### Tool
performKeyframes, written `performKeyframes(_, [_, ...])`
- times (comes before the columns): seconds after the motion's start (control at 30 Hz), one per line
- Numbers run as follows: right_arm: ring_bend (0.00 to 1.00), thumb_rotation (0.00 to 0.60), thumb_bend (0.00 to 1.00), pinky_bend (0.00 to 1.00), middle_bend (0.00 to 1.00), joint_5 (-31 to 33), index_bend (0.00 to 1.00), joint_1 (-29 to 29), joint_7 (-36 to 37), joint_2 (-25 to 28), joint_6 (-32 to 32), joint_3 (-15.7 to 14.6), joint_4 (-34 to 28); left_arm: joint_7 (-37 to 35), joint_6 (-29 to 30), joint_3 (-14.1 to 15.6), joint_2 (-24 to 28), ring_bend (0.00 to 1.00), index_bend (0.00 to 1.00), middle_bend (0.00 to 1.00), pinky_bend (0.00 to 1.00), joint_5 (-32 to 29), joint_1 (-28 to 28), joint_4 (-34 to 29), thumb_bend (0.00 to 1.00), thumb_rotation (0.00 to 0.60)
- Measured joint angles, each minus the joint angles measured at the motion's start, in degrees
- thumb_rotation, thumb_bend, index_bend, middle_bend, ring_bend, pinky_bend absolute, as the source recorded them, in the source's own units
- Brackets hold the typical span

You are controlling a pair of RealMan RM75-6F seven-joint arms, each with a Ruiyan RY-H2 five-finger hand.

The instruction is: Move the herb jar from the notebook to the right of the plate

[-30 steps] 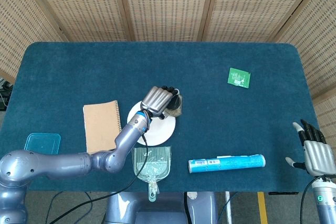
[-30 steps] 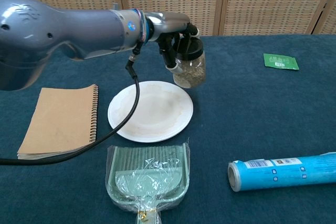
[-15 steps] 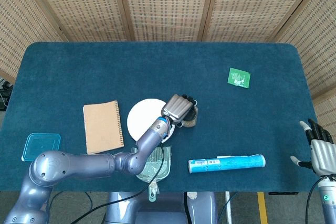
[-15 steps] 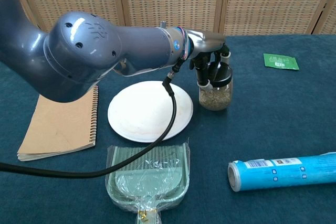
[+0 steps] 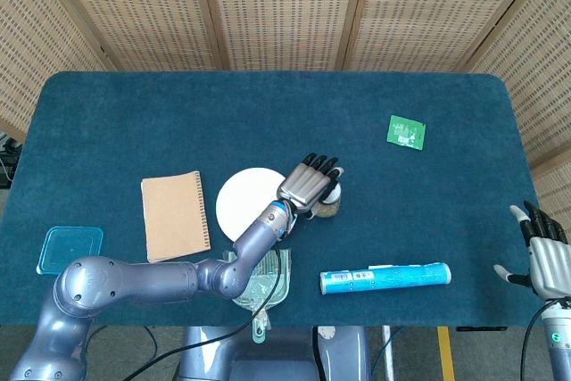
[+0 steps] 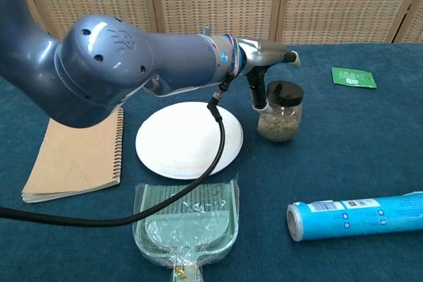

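Observation:
The herb jar (image 6: 280,111), clear glass with a black lid, stands upright on the blue cloth just right of the white plate (image 6: 188,140). In the head view the jar (image 5: 331,208) is mostly hidden under my left hand (image 5: 310,183). That hand (image 6: 268,64) hovers over the lid with its fingers stretched out and apart; one finger (image 6: 256,94) hangs down beside the jar's left side. The brown spiral notebook (image 5: 174,214) lies left of the plate (image 5: 243,204) with nothing on it. My right hand (image 5: 544,260) stays at the table's near right corner, fingers apart, holding nothing.
A blue tube (image 5: 385,277) lies near the front edge, right of a pale green dustpan in clear plastic wrap (image 5: 259,287). A green packet (image 5: 407,131) lies at the back right. A teal lid (image 5: 70,249) sits at the front left. My left forearm crosses above the plate.
My left hand carried the jar from above the plate's right rim to the cloth right of it, set it down, and its fingers spread off the jar. The right hand stayed about where it was.

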Motion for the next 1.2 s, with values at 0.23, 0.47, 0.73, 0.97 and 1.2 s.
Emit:
performKeyframes(0.23, [0.0, 0.6, 0.03, 0.08, 0.0, -0.6, 0.09, -0.1, -0.8, -0.1, 0.5, -0.3, -0.4, -1.7, 1.5, 0.4, 3.6, 0.0, 0.0, 0.0, 0.0, 1.1, 1.5, -4.1, 0.22, 0.556])
performKeyframes(0.47, [0.0, 0.6, 0.03, 0.08, 0.0, -1.0, 0.09, 0.0, -1.7, -0.6, 0.3, -0.7, -0.3, -4.4, 7.9, 1.2, 7.5, 0.0, 0.0, 0.0, 0.0, 6.2, 5.6, -11.5, 0.22, 0.565])
performKeyframes(0.73, [0.0, 0.6, 0.03, 0.08, 0.0, -1.9, 0.09, 0.2, -3.3, -1.5, 0.3, -1.4, -0.3, -7.2, 27.1, 7.3, 16.5, 0.0, 0.0, 0.0, 0.0, 18.3, 18.7, -27.7, 0.22, 0.568])
performKeyframes(0.97, [0.0, 0.6, 0.03, 0.08, 0.0, -3.0, 0.09, 0.2, -4.7, -2.2, 1.4, -1.6, -0.6, -8.4, 44.7, 19.3, 24.9, 0.0, 0.0, 0.0, 0.0, 30.0, 35.6, -38.3, 0.22, 0.569])
performKeyframes(1.2, [0.0, 0.6, 0.03, 0.08, 0.0, -6.2, 0.09, 0.0, -5.0, -2.9, 4.2, -2.0, -1.1, -11.2, 54.1, 30.1, 27.5, 0.0, 0.0, 0.0, 0.0, 38.9, 49.4, -39.2, 0.22, 0.58])
